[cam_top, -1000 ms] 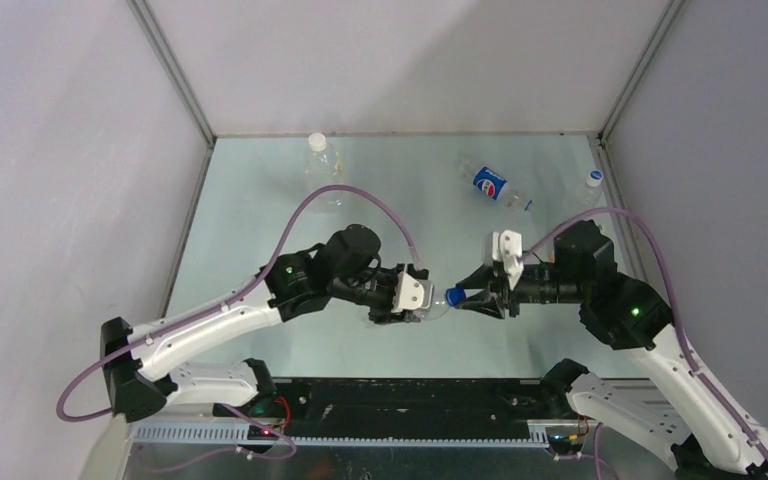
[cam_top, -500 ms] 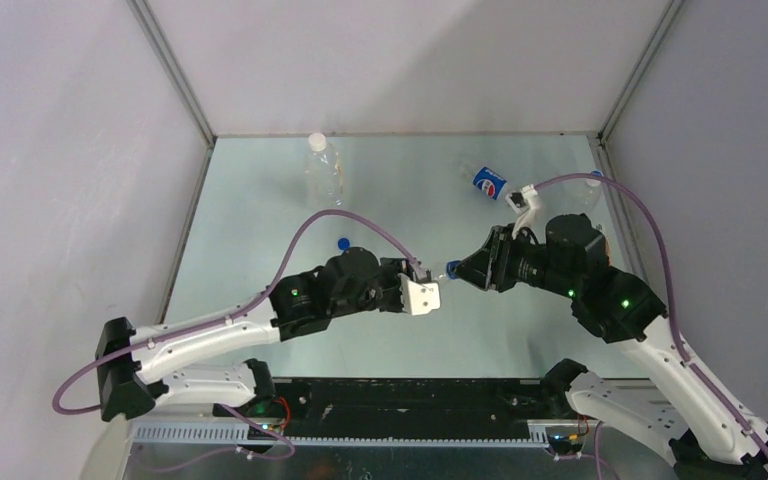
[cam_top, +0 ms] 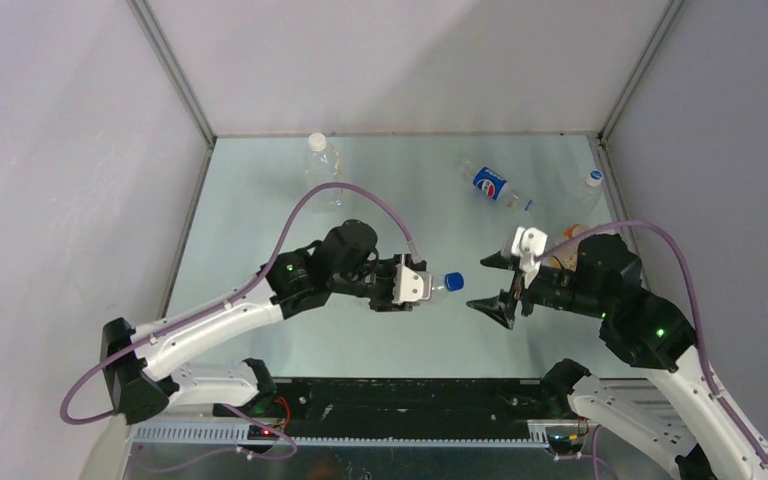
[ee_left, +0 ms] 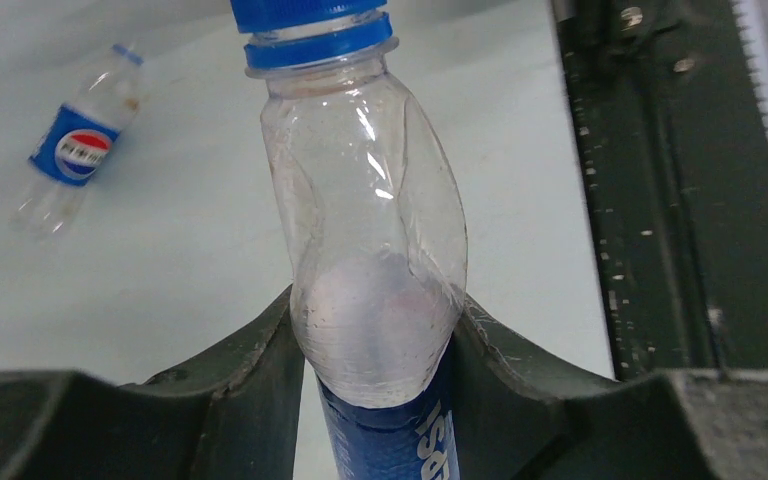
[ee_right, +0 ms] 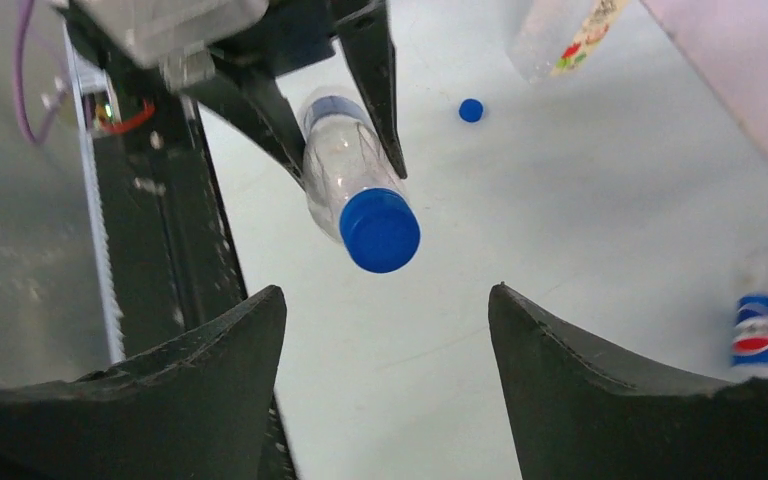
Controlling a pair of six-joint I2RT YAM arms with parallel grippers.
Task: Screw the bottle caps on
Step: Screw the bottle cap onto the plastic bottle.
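Walls [cam_top: 410, 60] of plain grey enclose a pale table [cam_top: 260, 190], above whose middle the left gripper [cam_top: 428, 290] clamps a bottle [ee_left: 370, 200] wearing a blue cap [ee_right: 380, 231], facing the wide-open, empty right gripper [cam_top: 484, 282].

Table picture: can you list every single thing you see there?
held bottle: one, clear with blue label, sideways in the air, mid-table
fitted cap: one, blue, on the held bottle's neck
loose cap: one, blue, lying on the table
Pepsi bottle: one, clear, blue label, lying back right
standing bottle: one, clear, white cap, back left
edge bottle: one, clear, blue cap, by the right wall
table: one, pale green
left fingers: two, dark, pinching the held bottle
right fingers: two, dark, open, nothing between
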